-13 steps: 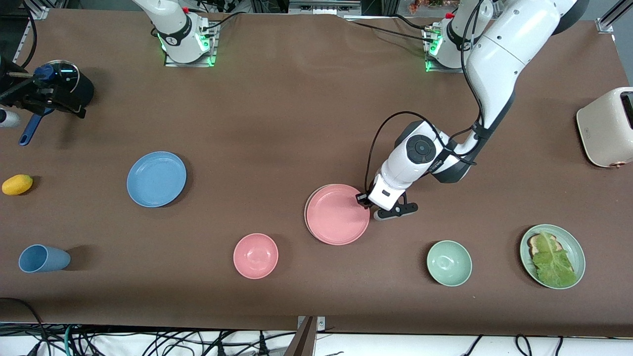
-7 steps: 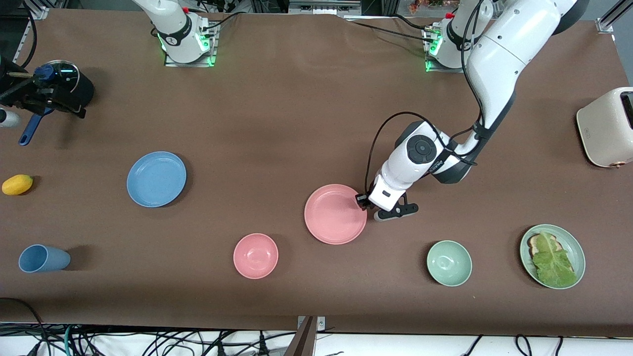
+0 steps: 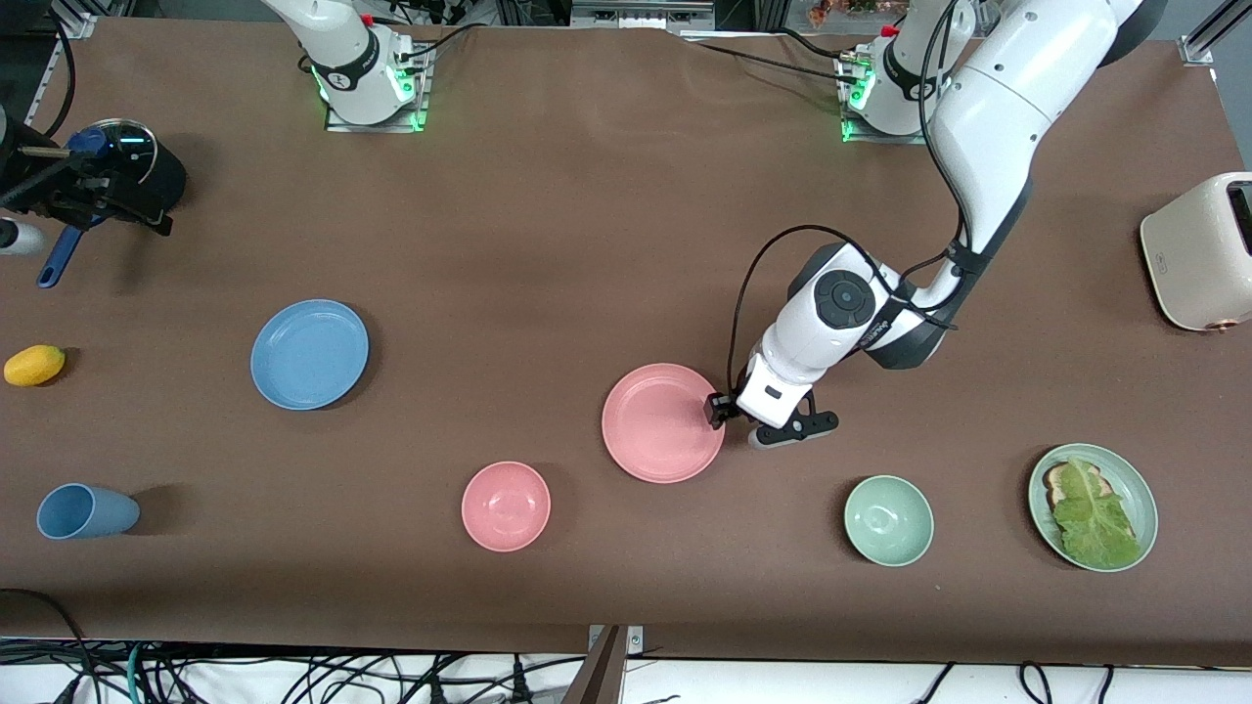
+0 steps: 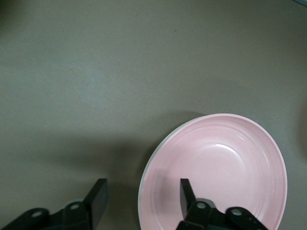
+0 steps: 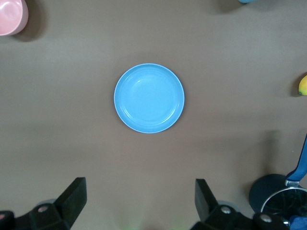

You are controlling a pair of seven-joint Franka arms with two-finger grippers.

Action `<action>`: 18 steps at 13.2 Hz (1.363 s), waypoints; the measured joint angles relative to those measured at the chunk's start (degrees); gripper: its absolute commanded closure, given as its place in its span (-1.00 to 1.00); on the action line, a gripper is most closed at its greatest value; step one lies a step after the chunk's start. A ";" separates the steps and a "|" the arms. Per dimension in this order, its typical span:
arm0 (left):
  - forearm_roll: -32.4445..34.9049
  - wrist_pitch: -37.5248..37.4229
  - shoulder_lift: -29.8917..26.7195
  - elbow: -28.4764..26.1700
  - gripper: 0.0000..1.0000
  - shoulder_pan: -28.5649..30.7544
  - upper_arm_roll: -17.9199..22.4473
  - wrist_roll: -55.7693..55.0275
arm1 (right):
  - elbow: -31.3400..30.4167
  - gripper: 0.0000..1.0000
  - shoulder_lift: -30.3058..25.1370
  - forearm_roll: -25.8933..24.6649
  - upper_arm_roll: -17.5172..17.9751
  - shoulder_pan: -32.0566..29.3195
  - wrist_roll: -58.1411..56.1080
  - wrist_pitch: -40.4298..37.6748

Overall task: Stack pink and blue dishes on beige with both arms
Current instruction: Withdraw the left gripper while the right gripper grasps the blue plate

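Now pink plate (image 3: 662, 422) seemingly atop beige plate (image 4: 144, 178), left hand (image 3: 729, 416) released astride its rim.

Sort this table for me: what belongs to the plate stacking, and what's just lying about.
In the job: pink plate; pale plate edge beneath it; blue plate; left gripper, open at the pink plate's rim; right gripper, open.

Lying about: pink bowl; mint bowl; blue cup; toaster; green plate with toast and lettuce; yellow fruit; dark pot.
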 measured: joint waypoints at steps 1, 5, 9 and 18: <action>0.00 -2.54 -0.23 1.13 -0.55 0.02 -0.03 0.78 | -0.06 -1.00 0.88 -0.01 0.00 -0.01 0.00 -0.29; -0.04 -14.83 -2.70 6.16 -0.69 0.15 -0.46 3.12 | -0.37 -1.00 7.08 -0.01 -0.29 -0.57 0.00 -0.75; -2.59 -22.82 -4.58 10.46 -0.82 1.92 -0.72 12.84 | -1.26 -1.00 15.45 0.00 -2.23 -1.69 -0.05 6.16; -7.44 -32.03 -7.19 11.89 -0.98 16.01 -0.84 42.57 | -7.07 -0.99 31.64 10.74 -2.97 -9.98 -17.21 27.72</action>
